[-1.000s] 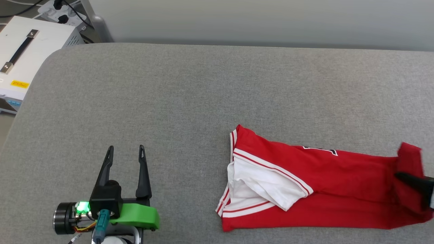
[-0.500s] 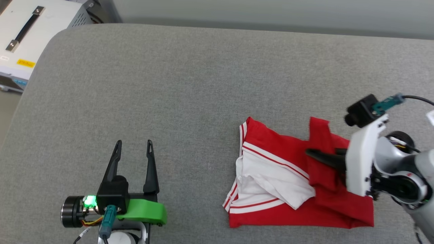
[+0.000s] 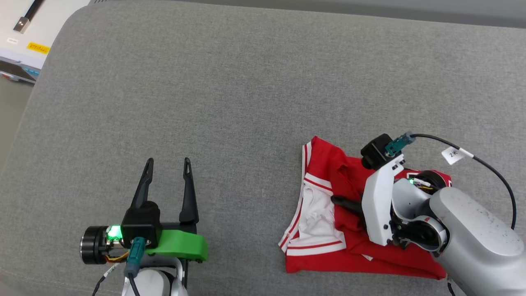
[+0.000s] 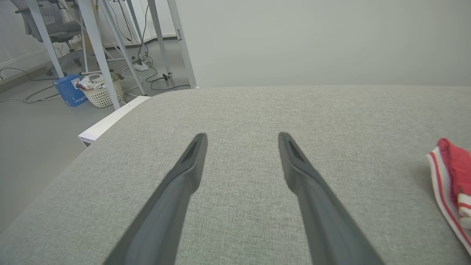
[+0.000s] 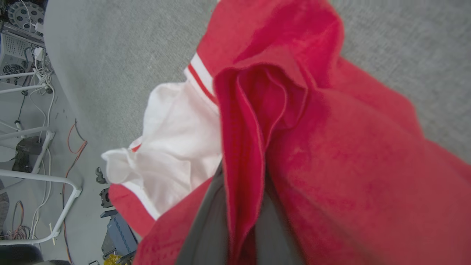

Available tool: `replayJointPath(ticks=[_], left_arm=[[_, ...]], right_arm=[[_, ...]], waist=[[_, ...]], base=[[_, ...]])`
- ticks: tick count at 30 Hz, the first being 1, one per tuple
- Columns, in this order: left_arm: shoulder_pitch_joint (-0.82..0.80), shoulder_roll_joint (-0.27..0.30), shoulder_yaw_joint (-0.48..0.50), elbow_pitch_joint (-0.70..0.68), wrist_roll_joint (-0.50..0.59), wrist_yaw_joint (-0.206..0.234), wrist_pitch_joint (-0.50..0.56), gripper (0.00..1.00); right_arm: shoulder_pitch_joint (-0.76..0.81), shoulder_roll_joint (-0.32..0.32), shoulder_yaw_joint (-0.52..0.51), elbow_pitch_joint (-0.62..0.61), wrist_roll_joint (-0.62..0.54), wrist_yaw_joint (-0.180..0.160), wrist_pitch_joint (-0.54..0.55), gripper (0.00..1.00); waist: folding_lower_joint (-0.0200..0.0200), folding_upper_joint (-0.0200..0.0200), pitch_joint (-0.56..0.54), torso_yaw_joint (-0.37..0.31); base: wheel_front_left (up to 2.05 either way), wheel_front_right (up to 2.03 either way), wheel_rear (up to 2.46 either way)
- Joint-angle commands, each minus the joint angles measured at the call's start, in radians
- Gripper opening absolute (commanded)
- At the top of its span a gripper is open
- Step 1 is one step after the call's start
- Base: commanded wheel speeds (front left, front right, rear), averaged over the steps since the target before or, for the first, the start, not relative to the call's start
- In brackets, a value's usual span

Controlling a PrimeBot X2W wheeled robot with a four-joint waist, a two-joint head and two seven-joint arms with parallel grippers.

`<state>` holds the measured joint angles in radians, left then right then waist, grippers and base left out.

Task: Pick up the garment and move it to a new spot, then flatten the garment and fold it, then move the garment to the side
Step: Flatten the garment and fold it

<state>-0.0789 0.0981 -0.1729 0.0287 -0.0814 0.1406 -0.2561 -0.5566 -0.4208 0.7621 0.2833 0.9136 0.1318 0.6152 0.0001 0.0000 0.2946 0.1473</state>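
So, where it lies: the red T-shirt [image 3: 349,263] sits bunched on the near right part of the grey tabletop [image 3: 230,90], its striped trim toward the middle and a white sleeve [image 3: 316,213] uppermost
Right gripper [image 3: 337,201]: fingers nearly shut, pinching a fold of the red cloth, which drapes over them in the right wrist view
Left gripper [image 3: 167,162]: fingers wide, holding nothing, low over bare tabletop and well apart from the shirt
Handling: light, limp, not fragile; it likely sags and drags from a single pinch, and its layers may slide over each other
Where to hold: probably the hem corners or shoulder seams, one per gripper, so the cloth spreads flat
Around: a white equipment case [image 3: 16,45] sits off the far left corner; a wrist-camera cable [image 3: 462,152] arcs from the right wrist, just beyond the shirt
In the way: nothing else lies on the tabletop; the cable might snag loose cloth
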Motion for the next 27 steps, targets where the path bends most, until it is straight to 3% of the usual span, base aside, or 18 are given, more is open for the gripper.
replayJointPath(ticks=[1,2,4,5,10,16,23,27], left_arm=[[-0.014,-0.005,0.013,0.008,0.011,-0.007,-0.006,1.0],[-0.011,-0.005,0.018,0.01,0.012,-0.007,-0.006,1.0],[-0.004,-0.005,0.026,0.013,0.014,-0.01,-0.006,1.0],[0.0,-0.005,0.031,0.016,0.016,-0.012,-0.006,1.0],[0.015,-0.003,0.048,0.022,0.017,-0.024,-0.006,1.0],[0.038,0.004,0.071,0.018,0.021,-0.036,-0.006,1.0],[0.074,0.004,0.084,-0.001,0.031,-0.038,-0.006,1.0],[0.092,0.008,0.089,-0.011,0.035,-0.039,-0.006,1.0]], right_arm=[[0.002,0.008,0.029,0.043,0.0,-0.001,-0.037,0.0],[-0.001,0.008,0.035,0.046,0.0,-0.001,-0.056,0.0],[-0.007,0.004,0.042,0.043,0.006,-0.001,-0.097,0.44],[-0.012,-0.001,0.042,0.033,0.008,-0.001,-0.124,1.0],[-0.021,-0.057,0.04,-0.068,-0.009,-0.001,-0.263,1.0],[0.003,-0.112,-0.086,-0.119,-0.089,-0.001,-0.478,1.0],[0.101,-0.053,-0.328,-0.091,-0.32,-0.001,-0.722,1.0],[0.181,0.002,-0.464,-0.091,-0.443,-0.001,-0.804,1.0]], waist=[[-0.0001,0.0,-0.011,-0.007],[-0.0001,0.0,-0.017,-0.012],[-0.0001,0.0,-0.033,-0.022],[-0.0001,0.0,-0.042,-0.027],[-0.0001,0.0,-0.087,-0.055],[-0.0001,0.0,-0.137,-0.095],[-0.0001,0.0,-0.178,-0.135],[-0.0001,0.0,-0.197,-0.151]], base=[[0.0,0.0,0.0],[0.0,0.0,0.0],[0.0,0.0,0.0],[0.0,0.0,0.0],[0.0,0.0,0.0],[0.0,0.0,0.0],[0.0,0.0,0.0],[0.0,0.0,0.0]])
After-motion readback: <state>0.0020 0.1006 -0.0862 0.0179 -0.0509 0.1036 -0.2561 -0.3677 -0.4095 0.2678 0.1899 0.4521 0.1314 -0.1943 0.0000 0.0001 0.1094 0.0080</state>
